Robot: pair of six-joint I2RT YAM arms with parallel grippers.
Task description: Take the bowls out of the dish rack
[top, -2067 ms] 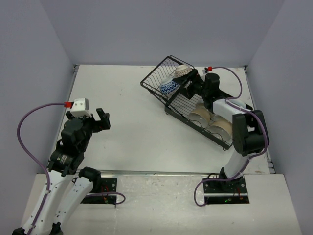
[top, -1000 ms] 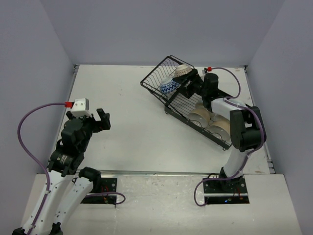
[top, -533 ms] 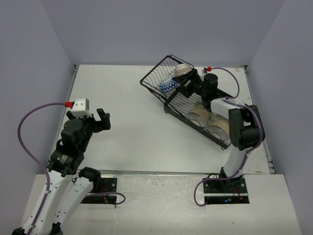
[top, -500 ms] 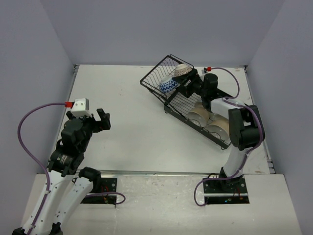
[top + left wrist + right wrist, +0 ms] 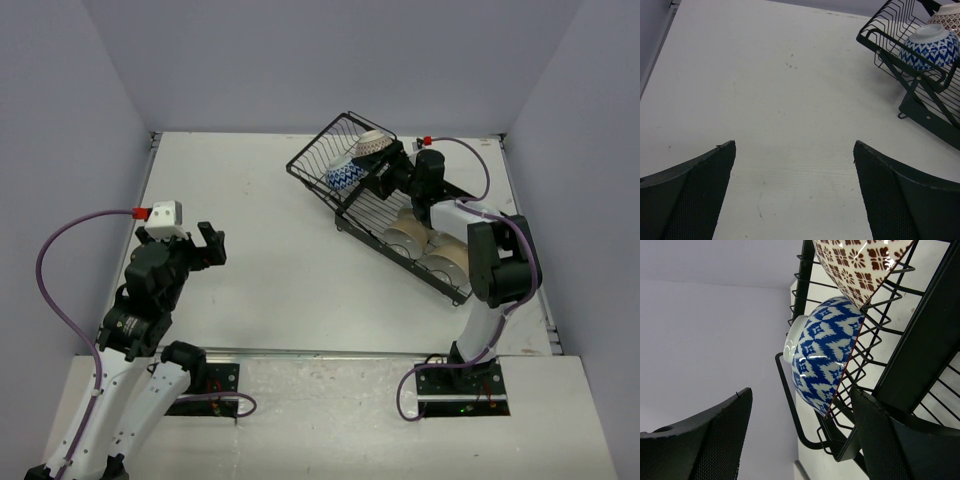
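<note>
Blue zigzag bowl [image 5: 825,355] leans in the rack [image 5: 925,340] beside the brown one [image 5: 860,262]; my right claw [image 5: 801,394] gapes open facing it, left claw [image 5: 794,143] open over the table [image 5: 790,75].

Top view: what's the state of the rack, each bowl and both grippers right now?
Rack, loaded with four bowls.
Blue bowl, on its side in the basket end.
Brown bowl, on its side in the basket end, beside the blue one.
Tan bowls, both in the long tray.
Right gripper, open, lined up on the blue bowl, not gripping.
Left gripper, open, empty.
</note>
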